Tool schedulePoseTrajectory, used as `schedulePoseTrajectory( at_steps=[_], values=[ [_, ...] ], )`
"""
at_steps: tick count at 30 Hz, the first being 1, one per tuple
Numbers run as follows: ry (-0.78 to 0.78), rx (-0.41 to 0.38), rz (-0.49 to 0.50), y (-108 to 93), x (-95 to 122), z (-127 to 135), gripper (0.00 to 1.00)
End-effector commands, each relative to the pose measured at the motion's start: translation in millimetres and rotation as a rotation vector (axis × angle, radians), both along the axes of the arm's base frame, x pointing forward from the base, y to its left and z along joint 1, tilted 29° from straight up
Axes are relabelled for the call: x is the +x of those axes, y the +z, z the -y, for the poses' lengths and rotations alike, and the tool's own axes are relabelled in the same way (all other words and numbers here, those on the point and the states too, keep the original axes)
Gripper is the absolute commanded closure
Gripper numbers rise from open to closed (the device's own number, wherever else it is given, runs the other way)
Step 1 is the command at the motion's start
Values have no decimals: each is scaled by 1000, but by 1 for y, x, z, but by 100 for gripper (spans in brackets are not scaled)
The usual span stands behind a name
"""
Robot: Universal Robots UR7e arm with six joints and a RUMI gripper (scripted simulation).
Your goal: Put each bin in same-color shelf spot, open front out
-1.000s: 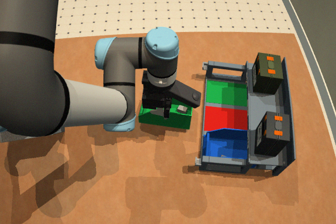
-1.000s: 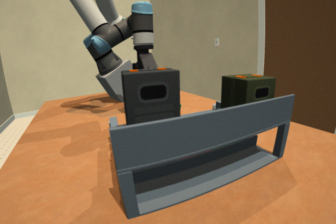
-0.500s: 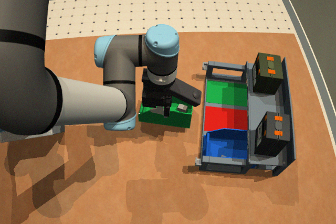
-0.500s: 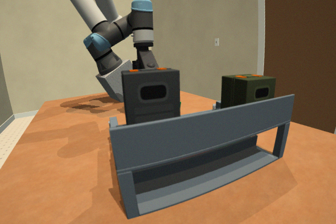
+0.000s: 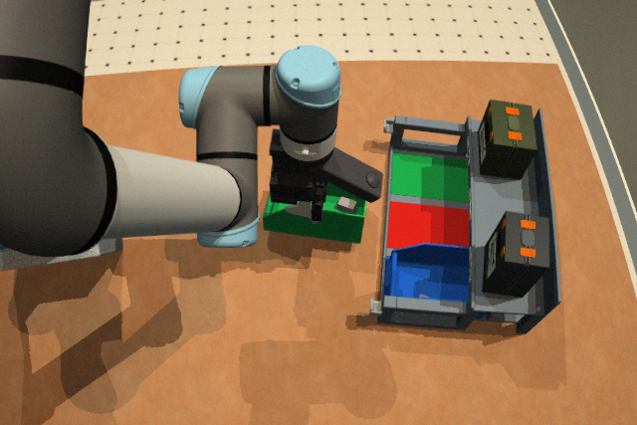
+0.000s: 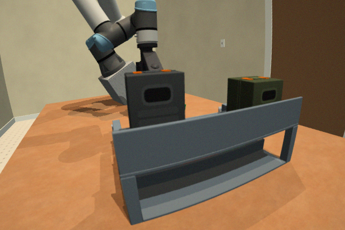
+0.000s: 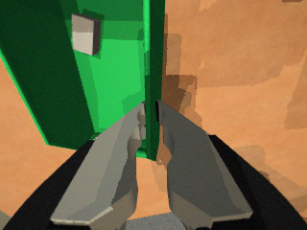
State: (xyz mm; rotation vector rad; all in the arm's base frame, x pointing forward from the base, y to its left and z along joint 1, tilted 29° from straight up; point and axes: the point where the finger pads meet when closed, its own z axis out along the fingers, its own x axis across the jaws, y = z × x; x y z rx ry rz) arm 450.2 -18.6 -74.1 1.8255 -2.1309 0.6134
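The green bin (image 5: 310, 221) is left of the shelf (image 5: 463, 219), a short gap from its open front, with a small grey part (image 5: 347, 204) inside. My gripper (image 5: 316, 212) points down and is shut on the bin's thin side wall. The wrist view shows the wall (image 7: 153, 72) pinched between my fingertips, with the grey part (image 7: 85, 34) on the bin floor. The shelf's green mark (image 5: 429, 175) and red mark (image 5: 427, 225) are bare. A blue bin (image 5: 427, 271) sits on the nearest spot. No red bin is in view.
An olive case (image 5: 508, 137) and a dark grey case (image 5: 520, 253) stand on the shelf's top board. From behind, the shelf's back panel (image 6: 206, 149) and the dark case (image 6: 154, 98) hide my gripper and the bin. The olive case (image 6: 255, 91) stands at the right.
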Motion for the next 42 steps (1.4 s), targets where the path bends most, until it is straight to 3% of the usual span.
schedulePoseTrajectory(
  at_steps=[1,42],
  values=[
    [1,-1,9,3,3,-1,100],
    [1,-1,10,20,2,-10,100]
  ],
)
